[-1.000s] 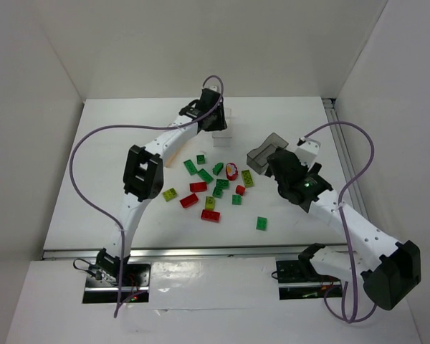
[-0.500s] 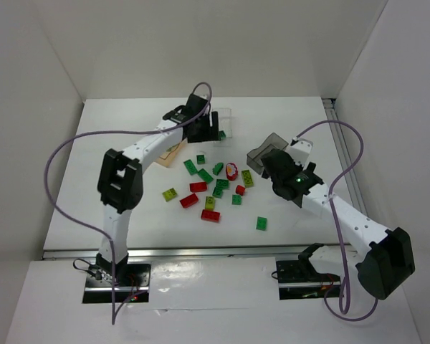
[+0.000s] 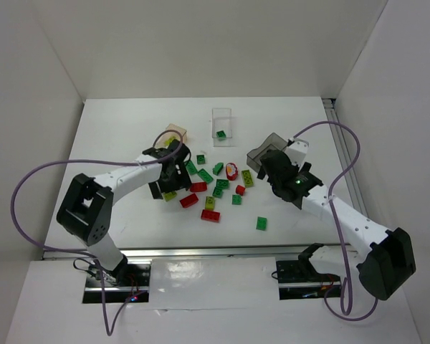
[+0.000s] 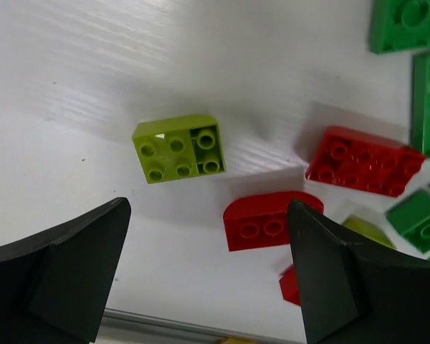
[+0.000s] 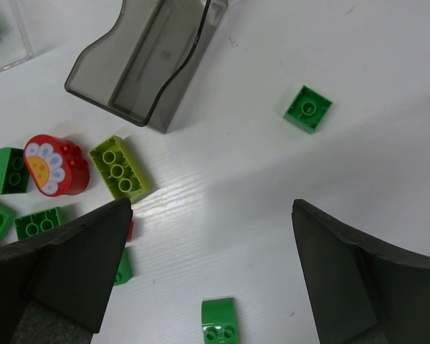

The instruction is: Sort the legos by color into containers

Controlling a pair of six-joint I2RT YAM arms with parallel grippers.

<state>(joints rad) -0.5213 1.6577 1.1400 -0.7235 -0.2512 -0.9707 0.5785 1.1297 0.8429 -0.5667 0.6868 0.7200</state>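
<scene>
Since a moment ago the left arm [image 3: 122, 175] has swung back from the clear box [image 3: 221, 115] at the far side. Now the left gripper [image 3: 165, 188] hangs over the edge of the brick pile [image 3: 215, 188]. One dark green brick [image 3: 221, 134] lies inside the clear box. The tan box [image 3: 175, 132] sits near the left arm, and the dark grey box [image 3: 264, 152] is by the right gripper [image 3: 271, 169].

From the left wrist, the fingers [image 4: 64, 276] are spread wide and hold nothing. A yellow-green brick [image 4: 178, 148] lies on the table [image 4: 93, 72] below, near a rounded red brick [image 4: 269, 221].

From the right wrist, those fingers [image 5: 64, 265] are spread wide too and hold nothing. The dark grey box stands upright. A small green brick [image 5: 308, 109] lies alone nearby.
</scene>
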